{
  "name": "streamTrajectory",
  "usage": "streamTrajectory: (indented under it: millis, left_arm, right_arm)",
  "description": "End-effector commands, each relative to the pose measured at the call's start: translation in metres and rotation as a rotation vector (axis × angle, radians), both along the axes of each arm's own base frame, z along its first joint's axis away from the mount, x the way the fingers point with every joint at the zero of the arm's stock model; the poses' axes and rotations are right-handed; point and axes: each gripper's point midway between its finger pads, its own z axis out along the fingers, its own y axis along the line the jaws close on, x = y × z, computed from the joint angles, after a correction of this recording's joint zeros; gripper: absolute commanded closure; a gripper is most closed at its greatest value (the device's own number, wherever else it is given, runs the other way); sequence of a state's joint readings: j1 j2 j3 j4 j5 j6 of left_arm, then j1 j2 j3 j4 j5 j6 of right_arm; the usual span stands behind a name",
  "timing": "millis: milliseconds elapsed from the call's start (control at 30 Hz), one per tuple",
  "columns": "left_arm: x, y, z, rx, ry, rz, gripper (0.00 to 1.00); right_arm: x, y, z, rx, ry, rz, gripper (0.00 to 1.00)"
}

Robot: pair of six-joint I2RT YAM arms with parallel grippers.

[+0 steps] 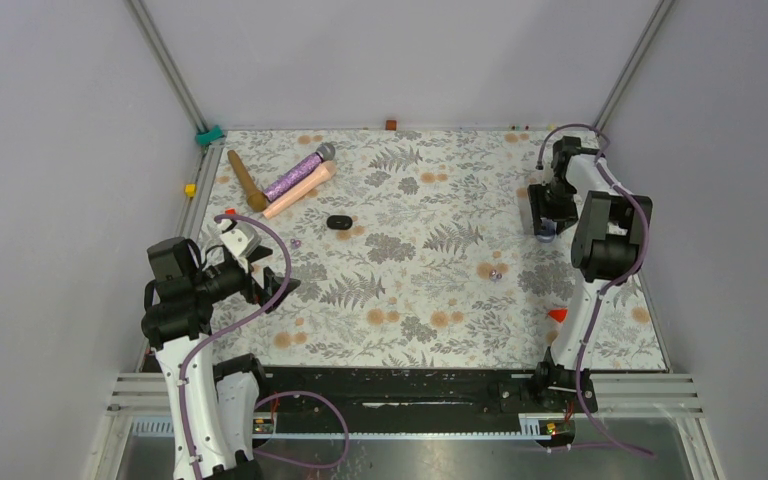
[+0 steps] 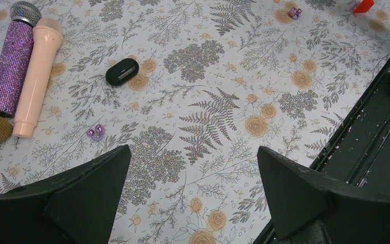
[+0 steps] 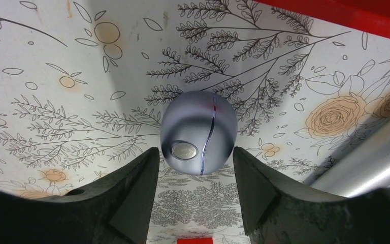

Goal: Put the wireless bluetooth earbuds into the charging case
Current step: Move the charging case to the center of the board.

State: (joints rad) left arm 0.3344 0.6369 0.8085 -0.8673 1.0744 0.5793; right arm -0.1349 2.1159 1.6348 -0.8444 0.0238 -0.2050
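A silver-blue egg-shaped charging case (image 3: 197, 133) with a seam and a round metal button lies on the floral mat. Its near end sits between the tips of my right gripper (image 3: 195, 155), whose jaws stand apart, close against either side of it. In the top view that gripper (image 1: 546, 228) is at the far right of the mat. One purple pair of earbuds (image 2: 96, 132) (image 1: 296, 243) lies ahead of my left gripper (image 2: 193, 152), which is wide open and holds nothing. A second purple pair (image 1: 495, 273) (image 2: 295, 12) lies mid-right.
A black oval case (image 1: 338, 222) (image 2: 122, 71) lies left of the mat's middle. Three microphones, brown (image 1: 246, 180), purple glitter (image 1: 300, 172) and pink (image 1: 300, 190), lie at the far left. Small red pieces (image 1: 558, 314) (image 3: 355, 12) dot the mat. Frame rails edge it.
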Motion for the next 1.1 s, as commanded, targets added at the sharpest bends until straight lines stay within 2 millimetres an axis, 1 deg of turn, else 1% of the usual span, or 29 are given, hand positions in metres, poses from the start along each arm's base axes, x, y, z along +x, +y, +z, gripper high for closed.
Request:
streamTrajectory:
  millis: [0, 167, 200, 267, 433, 600, 1067]
  left_arm:
    - [0.002, -0.002, 0.007, -0.005, -0.041, -0.03, 0.01]
    - [0.002, -0.002, 0.006, -0.004, -0.041, -0.027, 0.01]
    - [0.002, -0.002, 0.007, -0.005, -0.041, -0.028, 0.01]
    - [0.002, -0.002, 0.006, -0.006, -0.039, -0.028, 0.01]
    - [0.002, -0.002, 0.006, -0.007, -0.038, -0.026, 0.01]
    - [0.003, -0.001, 0.006, -0.007, -0.035, -0.026, 0.01]
    - [0.002, -0.001, 0.006, -0.007, -0.038, -0.022, 0.01]
  right_arm:
    - [0.005, -0.002, 0.01, -0.034, 0.017, 0.02, 0.39]
    - [0.005, -0.002, 0.01, -0.036, 0.018, 0.022, 0.48]
    - [0.004, -0.001, 0.01, -0.037, 0.019, 0.024, 0.49]
    - [0.004, -0.001, 0.01, -0.038, 0.02, 0.026, 0.46]
    - [0.003, 0.001, 0.009, -0.043, 0.023, 0.038, 0.49]
    - [0.004, 0.008, 0.009, -0.053, 0.027, 0.062, 0.39]
    - [0.001, 0.01, 0.008, -0.043, 0.083, 0.063, 0.31]
